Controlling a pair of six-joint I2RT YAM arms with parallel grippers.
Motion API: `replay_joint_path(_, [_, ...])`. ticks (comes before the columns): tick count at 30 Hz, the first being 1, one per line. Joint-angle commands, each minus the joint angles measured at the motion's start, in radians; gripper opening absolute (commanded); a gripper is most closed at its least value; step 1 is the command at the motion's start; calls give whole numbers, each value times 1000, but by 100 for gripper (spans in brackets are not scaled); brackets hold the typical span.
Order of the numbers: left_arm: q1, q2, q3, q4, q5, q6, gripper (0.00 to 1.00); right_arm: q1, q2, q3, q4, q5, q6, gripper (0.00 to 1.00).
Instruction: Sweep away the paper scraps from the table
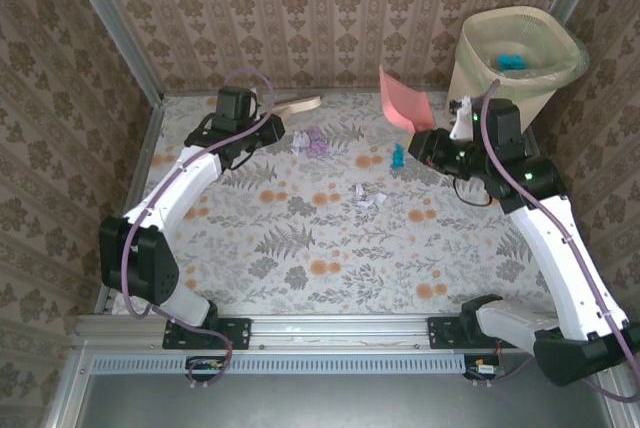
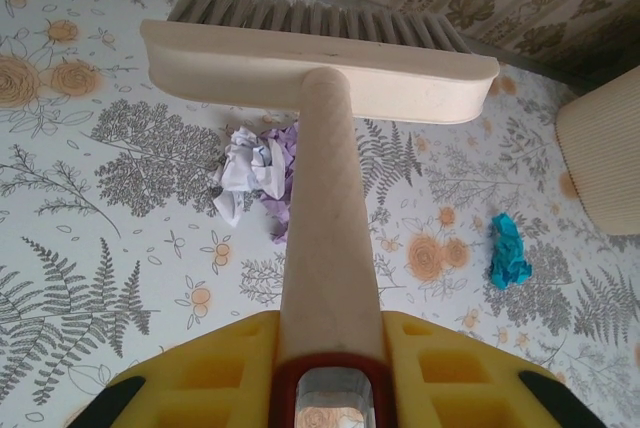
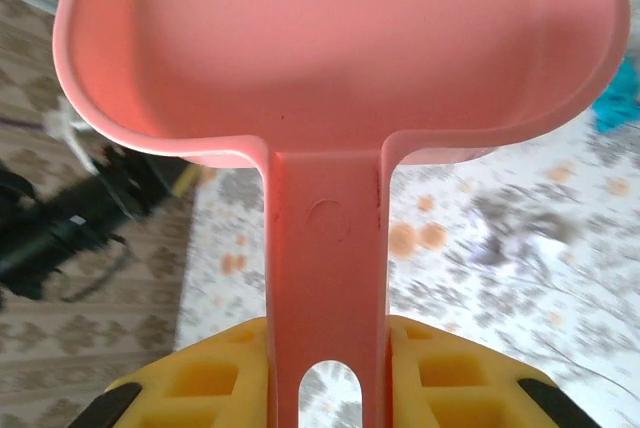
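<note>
Cream brush [image 2: 320,58] clamped by left gripper [image 2: 330,363], dustpan [image 3: 340,48] by right gripper [image 3: 325,373]. Set bristles [image 2: 310,18] low behind scraps [image 2: 258,173], then sweep toward dustpan

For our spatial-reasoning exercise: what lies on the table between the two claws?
In the top view, a purple-and-white paper wad and a teal scrap lie between the left claw and right claw.
</note>
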Motion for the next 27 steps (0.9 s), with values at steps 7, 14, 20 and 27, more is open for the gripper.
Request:
replay_joint_path(7, [-11,-17,14,57,38,-15,0,131,-38,-92,-340,162,-152,0])
replay_joint_path(14, [-33,-6,27,59,55,-14,0,280,-50,-162,-435,254,-147,0])
replay_joint_path(20, [-62,19,75,10,69,23,0,389,-7,-277,-405,252,-130,0])
replay_joint_path(27, [-70,41,125,-63,106,78,0,476,71,-375,-312,271,-101,0])
